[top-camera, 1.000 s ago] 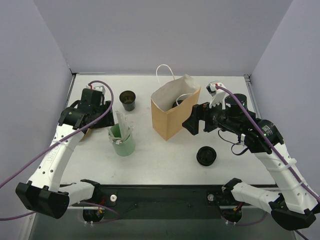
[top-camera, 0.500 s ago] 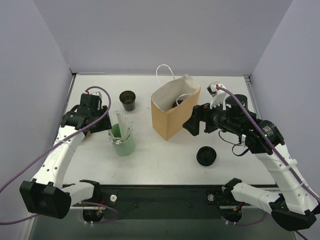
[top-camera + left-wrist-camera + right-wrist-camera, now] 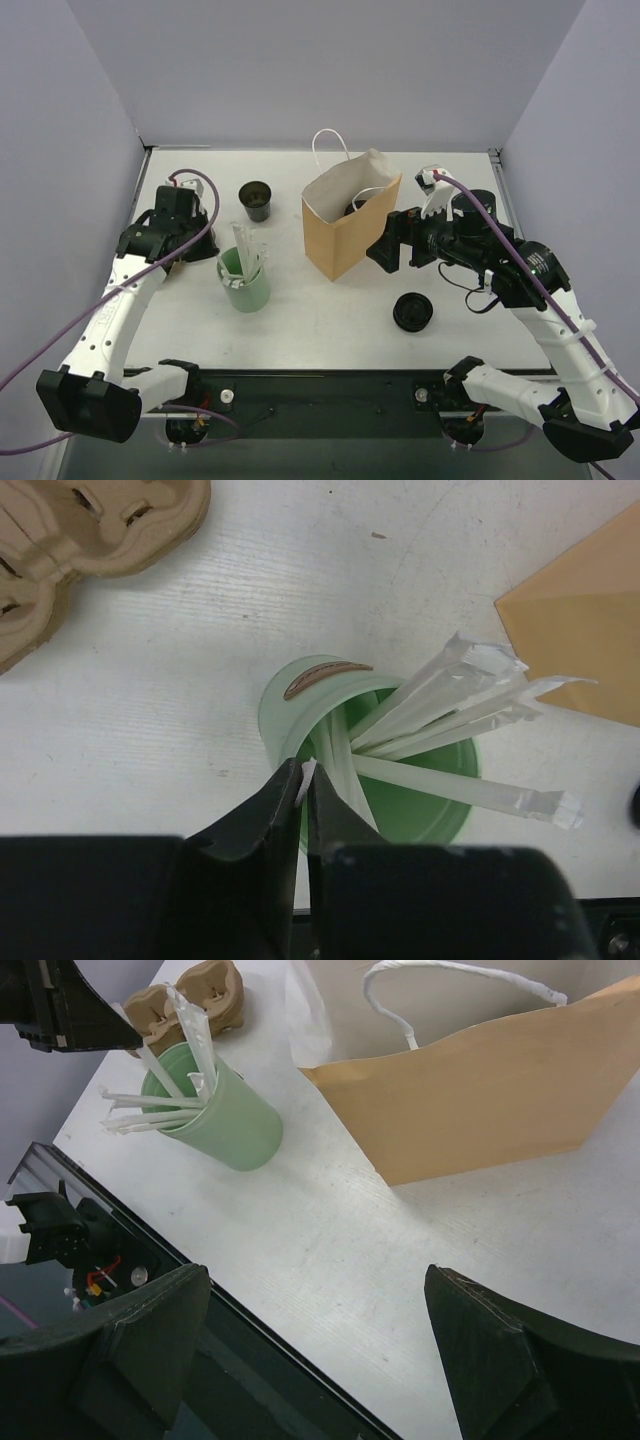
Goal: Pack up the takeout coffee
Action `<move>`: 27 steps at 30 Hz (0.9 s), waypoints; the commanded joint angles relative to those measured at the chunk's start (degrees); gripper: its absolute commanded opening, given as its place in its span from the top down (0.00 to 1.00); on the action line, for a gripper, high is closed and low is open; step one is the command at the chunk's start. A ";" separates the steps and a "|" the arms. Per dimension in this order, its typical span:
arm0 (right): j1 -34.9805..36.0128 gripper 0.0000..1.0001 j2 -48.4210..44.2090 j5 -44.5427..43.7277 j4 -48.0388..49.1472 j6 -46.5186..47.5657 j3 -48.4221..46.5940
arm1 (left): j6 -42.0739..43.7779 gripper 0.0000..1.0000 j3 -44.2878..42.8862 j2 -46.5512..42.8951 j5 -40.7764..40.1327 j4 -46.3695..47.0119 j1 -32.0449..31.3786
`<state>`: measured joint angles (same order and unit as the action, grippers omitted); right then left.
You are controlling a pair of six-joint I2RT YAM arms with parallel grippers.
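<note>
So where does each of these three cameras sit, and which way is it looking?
Top external: fixed above and behind the arms, looking down on the table; the left arm and right arm both show.
Left wrist: on the left arm, looking down into the green cup; the left gripper shows, closed on a wrapped straw.
Right wrist: on the right arm, looking down across the paper bag; the right gripper shows, open wide.
Shared: both wrist views show the green cup and the cardboard carrier.

Green cup (image 3: 247, 291) holding wrapped straws (image 3: 440, 695), brown paper bag (image 3: 345, 242), flat black lid (image 3: 412, 312), cardboard carrier (image 3: 100, 525).
</note>
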<state>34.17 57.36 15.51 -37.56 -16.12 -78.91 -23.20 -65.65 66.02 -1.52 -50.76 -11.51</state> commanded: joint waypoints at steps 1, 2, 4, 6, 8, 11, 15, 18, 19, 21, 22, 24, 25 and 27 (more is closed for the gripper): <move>-0.07 0.07 -1.11 0.14 -0.06 -0.40 -2.29 | 0.79 0.86 -6.68 -1.24 -1.29 -3.90 0.35; -0.07 0.07 -1.03 0.05 -0.06 -0.32 -2.38 | 0.96 0.87 -8.43 -1.33 -1.38 -5.21 0.35; -0.07 0.07 -1.03 -0.04 -0.14 -0.32 -3.08 | 1.31 0.87 -10.46 -1.94 -1.64 -7.06 0.35; -0.07 0.08 -0.94 -0.04 -0.23 -0.14 -3.53 | 1.40 0.87 -14.23 -2.12 -2.08 -8.82 0.43; -0.07 0.07 -0.68 -0.13 -0.41 0.21 -4.32 | 1.75 0.87 -18.52 -2.21 -2.08 -11.37 0.35; -0.07 0.07 -0.50 -0.30 -0.67 0.74 -5.55 | 2.11 0.87 -24.94 -2.04 -2.61 -14.36 0.35; -0.07 0.08 -0.24 -0.39 -1.02 1.00 -6.69 | 2.90 0.87 -33.63 -0.37 -2.44 -15.60 0.35; -0.07 0.08 -0.32 -0.39 -1.29 1.00 -7.39 | 3.42 0.87 -40.14 1.56 -0.86 -15.95 0.26; -0.07 0.08 -0.41 -0.48 -1.46 1.00 -7.57 | 3.60 0.87 -42.09 2.18 -0.77 -16.73 0.26; -0.07 0.07 -0.41 -0.74 -1.72 1.09 -8.10 | 3.69 0.87 -45.08 4.02 -0.33 -17.61 0.26; 0.02 0.08 -0.67 -0.92 -1.81 1.35 -8.27 | 4.47 0.87 -48.05 4.46 0.46 -18.05 0.26; -0.07 0.08 -0.67 -1.18 -2.25 1.62 -8.71 | 5.09 0.87 -51.06 6.39 2.82 -17.97 0.17; -0.07 0.07 -0.94 -1.36 -2.43 1.88 -8.89 | 5.44 0.87 -53.42 7.01 6.75 -16.84 0.17; -0.07 0.08 -1.20 -1.79 -2.60 2.14 -9.06 | 4.84 0.86 -55.98 9.20 11.34 -15.08 0.08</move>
<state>34.17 57.21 15.25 -39.29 -14.81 -85.62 -19.35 -115.85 71.81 0.51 -67.53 -11.51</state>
